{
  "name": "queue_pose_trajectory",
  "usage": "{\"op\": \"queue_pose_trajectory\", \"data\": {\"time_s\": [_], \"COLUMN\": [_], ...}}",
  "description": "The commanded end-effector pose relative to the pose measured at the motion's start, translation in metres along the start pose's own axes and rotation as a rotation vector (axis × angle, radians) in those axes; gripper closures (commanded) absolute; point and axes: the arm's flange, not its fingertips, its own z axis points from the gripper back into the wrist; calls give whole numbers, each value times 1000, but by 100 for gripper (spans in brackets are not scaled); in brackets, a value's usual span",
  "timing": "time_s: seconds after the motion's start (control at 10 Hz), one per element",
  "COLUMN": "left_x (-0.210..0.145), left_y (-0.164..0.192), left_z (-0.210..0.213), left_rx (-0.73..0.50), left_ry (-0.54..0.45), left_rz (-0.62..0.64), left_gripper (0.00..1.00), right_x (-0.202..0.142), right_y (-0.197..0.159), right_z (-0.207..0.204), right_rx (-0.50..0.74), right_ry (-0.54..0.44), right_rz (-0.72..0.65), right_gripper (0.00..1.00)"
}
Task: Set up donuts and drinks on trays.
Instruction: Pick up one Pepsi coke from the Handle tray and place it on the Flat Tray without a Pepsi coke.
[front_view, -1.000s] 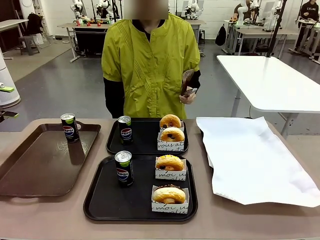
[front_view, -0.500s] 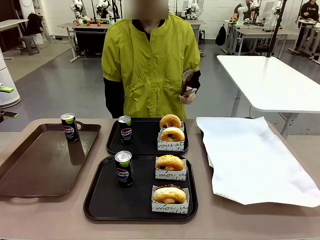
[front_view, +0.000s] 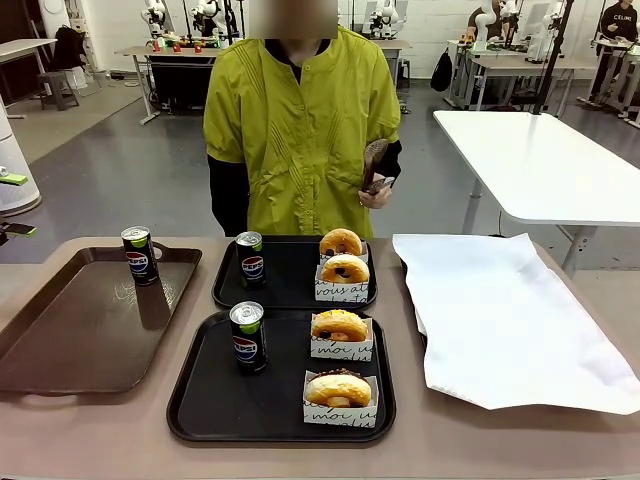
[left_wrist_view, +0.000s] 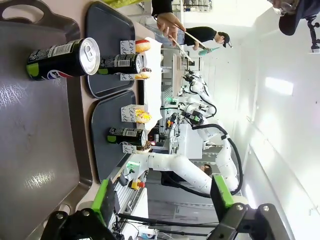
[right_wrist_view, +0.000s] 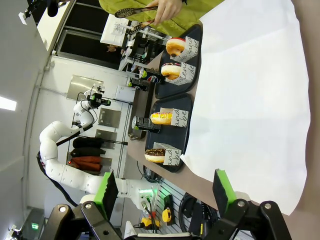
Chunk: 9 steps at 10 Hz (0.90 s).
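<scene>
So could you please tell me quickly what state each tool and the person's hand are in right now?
Left tool: open, holding nothing.
Right tool: open, holding nothing.
Person's hand: holding tongs.

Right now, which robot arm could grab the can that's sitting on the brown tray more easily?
Probably the left. The left gripper, open, looks over the brown tray with that can lying ahead. The right gripper hangs open over the white paper sheet, on the far side of both black trays.
</scene>
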Motion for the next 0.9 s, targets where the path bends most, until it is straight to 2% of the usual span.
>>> {"op": "queue_pose_trajectory", "data": {"time_s": [0.0, 0.8], "left_x": [-1, -1], "left_y": [0, 0], "left_z": [0, 0], "left_rx": [-2, -2], "left_ry": [-4, -4], "left_rz": [2, 2], "left_gripper": [0, 0], "right_x": [0, 0], "right_y": [0, 0], "right_z": [0, 0], "right_rx": [12, 12], "right_ry": [-3, -3], "right_rz": [8, 8], "right_gripper": [0, 0]}}
